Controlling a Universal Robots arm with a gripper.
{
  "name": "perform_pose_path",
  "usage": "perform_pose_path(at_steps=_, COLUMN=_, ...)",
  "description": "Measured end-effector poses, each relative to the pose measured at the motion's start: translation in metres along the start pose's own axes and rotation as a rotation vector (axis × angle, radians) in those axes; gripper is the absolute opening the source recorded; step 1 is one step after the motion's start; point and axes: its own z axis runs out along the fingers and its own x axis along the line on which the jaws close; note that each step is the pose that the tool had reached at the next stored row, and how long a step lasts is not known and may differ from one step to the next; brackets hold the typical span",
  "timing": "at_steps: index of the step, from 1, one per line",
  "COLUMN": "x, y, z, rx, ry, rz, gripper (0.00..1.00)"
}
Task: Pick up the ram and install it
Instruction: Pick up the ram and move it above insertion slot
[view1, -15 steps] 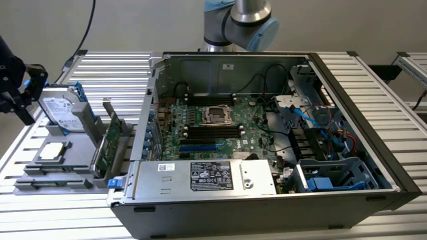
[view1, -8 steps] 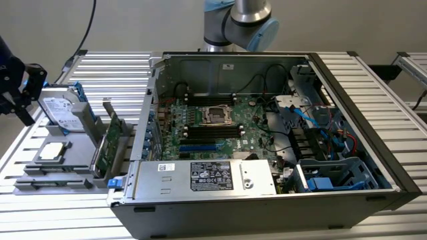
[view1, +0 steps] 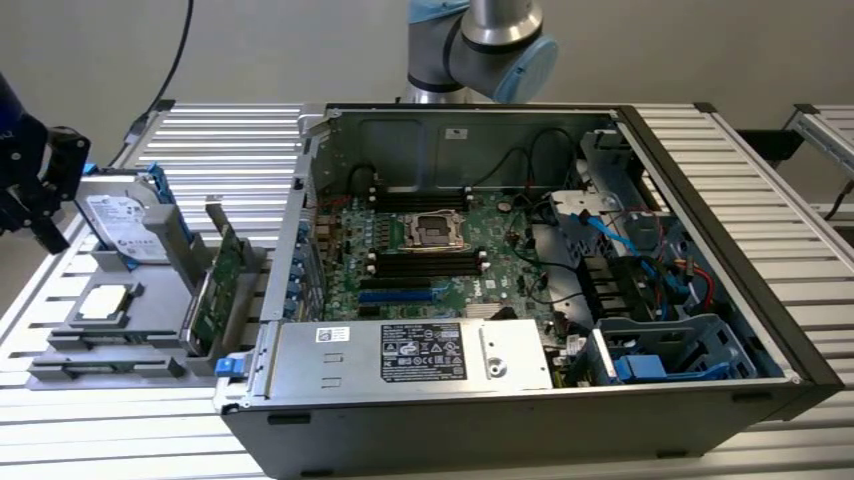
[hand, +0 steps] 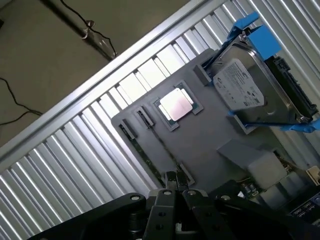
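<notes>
The ram is a thin green stick standing on edge in a slot of the grey holder, beside a silver processor. My gripper hangs above the ram's near end, fingers shut together with nothing between them. In the exterior view the gripper hovers over the holder at the exterior view's far left, clear of it. The open computer case lies in the middle, its motherboard showing black memory slots below the processor socket.
A silver hard drive in a blue bracket leans on the holder. A taller green expansion card stands in the holder, on the side towards the case. Cables and a blue drive cage fill the case at the exterior view's right. A slatted metal table carries everything.
</notes>
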Motion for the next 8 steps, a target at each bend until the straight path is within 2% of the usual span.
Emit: perform_pose_path(at_steps=8, x=0.0000, y=0.0000, z=0.0009, rx=0.0014, ry=0.0136, rz=-0.146, gripper=0.11)
